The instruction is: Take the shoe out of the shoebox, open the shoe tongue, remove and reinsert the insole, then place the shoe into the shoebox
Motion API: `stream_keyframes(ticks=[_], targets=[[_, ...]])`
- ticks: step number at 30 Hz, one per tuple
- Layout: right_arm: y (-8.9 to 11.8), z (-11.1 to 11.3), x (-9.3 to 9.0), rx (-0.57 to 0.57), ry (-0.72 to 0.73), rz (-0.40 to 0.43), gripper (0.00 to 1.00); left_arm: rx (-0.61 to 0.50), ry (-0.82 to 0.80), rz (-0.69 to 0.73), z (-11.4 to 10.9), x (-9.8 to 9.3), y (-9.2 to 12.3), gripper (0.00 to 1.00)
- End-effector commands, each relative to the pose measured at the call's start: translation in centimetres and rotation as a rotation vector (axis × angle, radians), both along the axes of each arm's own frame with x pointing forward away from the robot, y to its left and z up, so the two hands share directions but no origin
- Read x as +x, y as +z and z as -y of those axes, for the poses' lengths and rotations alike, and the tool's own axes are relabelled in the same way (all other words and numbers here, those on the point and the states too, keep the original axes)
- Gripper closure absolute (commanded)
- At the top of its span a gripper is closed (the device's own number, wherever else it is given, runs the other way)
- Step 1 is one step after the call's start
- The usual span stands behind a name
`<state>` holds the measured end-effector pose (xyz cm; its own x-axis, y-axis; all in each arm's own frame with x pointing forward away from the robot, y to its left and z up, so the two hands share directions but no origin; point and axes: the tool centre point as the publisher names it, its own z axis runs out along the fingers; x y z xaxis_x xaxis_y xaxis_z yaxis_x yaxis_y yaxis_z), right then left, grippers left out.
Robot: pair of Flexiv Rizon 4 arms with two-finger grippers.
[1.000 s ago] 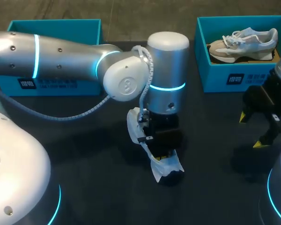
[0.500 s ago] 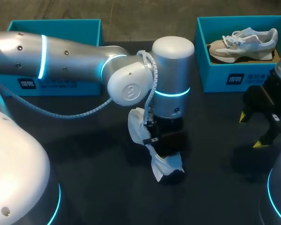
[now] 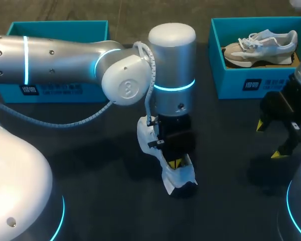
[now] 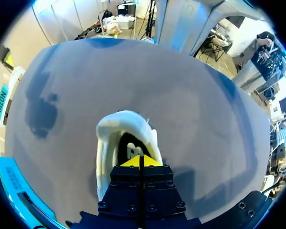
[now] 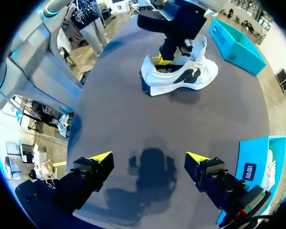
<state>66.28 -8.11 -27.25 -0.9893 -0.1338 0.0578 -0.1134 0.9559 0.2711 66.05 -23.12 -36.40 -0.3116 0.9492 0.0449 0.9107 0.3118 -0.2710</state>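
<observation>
L pincer (image 4: 139, 161) tips together in shoe (image 4: 105, 143), R pincer (image 5: 148, 158) spread.

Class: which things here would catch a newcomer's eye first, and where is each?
A bulky silver left arm with a glowing cyan ring stands over the table's middle, its left gripper dipped into a white and black sneaker on the dark tabletop. At the far right, a teal cardboard shoebox holds a grey and white sneaker; the right gripper hangs open nearby.

A dark, matte table (image 3: 80, 165) fills the head view; in the wrist views its top looks plain grey and smooth; soft shadows (image 5: 151, 168) lie on it; its light is even, without glare
</observation>
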Motion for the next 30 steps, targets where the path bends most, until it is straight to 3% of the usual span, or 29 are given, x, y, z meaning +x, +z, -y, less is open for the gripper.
stream_keyframes(ticks=[1,10,15,23,30], targets=[[-0.1,0.0,0.0,-0.002,-0.001,0.001,0.00,0.008,-0.019,-0.031,1.3,-0.4,-1.3,1.00],[-0.1,0.0,0.0,-0.002,-0.001,0.001,0.00,0.029,-0.054,-0.089,2.0,-1.2,-2.5,1.00],[-0.1,0.0,0.0,-0.002,-0.001,0.001,0.00,-0.016,-0.043,-0.103,1.5,-0.7,-3.4,1.00],[-0.1,0.0,0.0,-0.002,-0.001,0.001,0.00,0.000,-0.013,-0.082,0.6,0.1,-5.6,1.00],[-0.1,0.0,0.0,-0.002,-0.001,0.001,0.00,0.006,0.011,-0.018,-0.1,1.0,-4.3,1.00]])
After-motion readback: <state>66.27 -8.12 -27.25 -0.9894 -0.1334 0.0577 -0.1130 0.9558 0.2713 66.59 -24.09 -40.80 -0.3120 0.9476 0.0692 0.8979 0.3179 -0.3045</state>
